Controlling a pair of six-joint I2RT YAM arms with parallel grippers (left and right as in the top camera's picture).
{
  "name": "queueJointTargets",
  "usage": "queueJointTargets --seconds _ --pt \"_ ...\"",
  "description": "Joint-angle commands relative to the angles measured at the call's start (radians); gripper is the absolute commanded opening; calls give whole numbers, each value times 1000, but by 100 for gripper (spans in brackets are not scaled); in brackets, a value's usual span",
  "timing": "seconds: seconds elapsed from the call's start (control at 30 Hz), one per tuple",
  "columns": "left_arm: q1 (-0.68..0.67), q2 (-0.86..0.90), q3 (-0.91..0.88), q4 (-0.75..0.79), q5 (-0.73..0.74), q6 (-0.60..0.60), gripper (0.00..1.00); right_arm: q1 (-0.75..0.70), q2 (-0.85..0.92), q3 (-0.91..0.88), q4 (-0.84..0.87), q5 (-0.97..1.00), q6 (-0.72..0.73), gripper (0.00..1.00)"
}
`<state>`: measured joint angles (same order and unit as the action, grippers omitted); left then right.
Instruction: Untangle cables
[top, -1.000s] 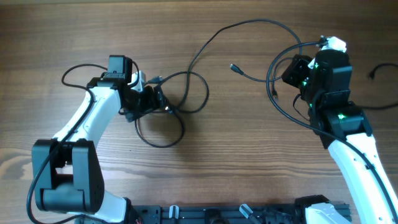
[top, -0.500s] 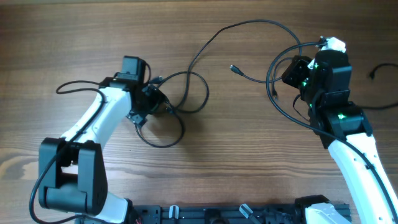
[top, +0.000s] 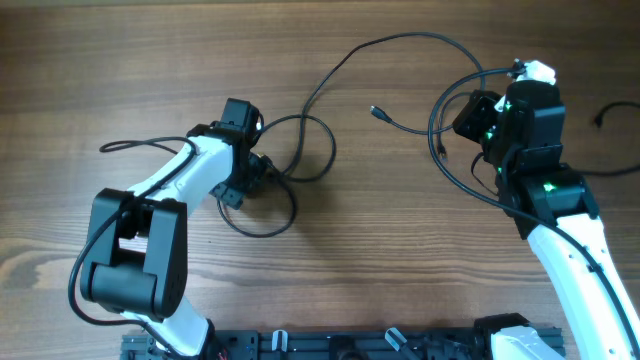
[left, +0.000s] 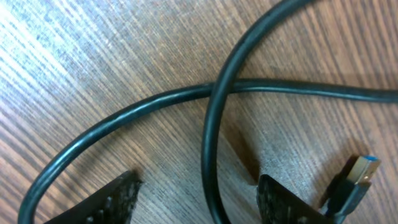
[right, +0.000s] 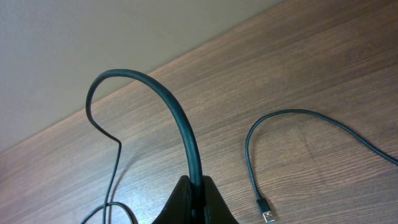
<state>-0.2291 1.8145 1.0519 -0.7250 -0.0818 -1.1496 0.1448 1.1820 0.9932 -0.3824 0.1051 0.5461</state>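
Note:
Several thin black cables lie on the wooden table. Tangled loops (top: 331, 150) sit at centre left, and a long strand (top: 400, 38) runs from them toward the right. My left gripper (top: 255, 172) is down at the loops. In the left wrist view it is open (left: 199, 190) with one strand (left: 211, 137) between its fingers, crossing another strand. A USB plug with a blue insert (left: 359, 169) lies just right of it. My right gripper (top: 468, 115) is shut (right: 198, 186) on a cable (right: 180, 118) that arches upward. A thinner cable with a plug (right: 267, 214) lies to its right.
A loose plug end (top: 376, 110) lies between the two arms. Another black cord (top: 600, 117) lies at the far right edge. The arm bases and a black rail (top: 330, 345) line the near edge. The table's far edge (right: 205, 43) shows in the right wrist view.
My left arm has swung right and rotated, bringing its gripper in over the tangled loops. The right arm and its held cable have not moved.

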Motion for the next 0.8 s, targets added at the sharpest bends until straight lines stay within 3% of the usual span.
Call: queueJointTargets --seconds 0.0,0.03,0.43,0.57,0.77 --pt "-4 8 -1 14 -24 -11 20 -2 6 11 -3 -9 4 4" --pt "-4 8 -1 18 -25 -11 4 -2 6 11 -5 -9 4 4" --pt "64 -65 66 60 -68 -11 4 -45 6 11 28 40 -30 4" --pt "86 -159 84 82 -82 -11 4 -188 6 11 38 13 -31 4" --pt "90 -201 84 211 -53 -11 4 -470 6 11 87 -178 -34 4"
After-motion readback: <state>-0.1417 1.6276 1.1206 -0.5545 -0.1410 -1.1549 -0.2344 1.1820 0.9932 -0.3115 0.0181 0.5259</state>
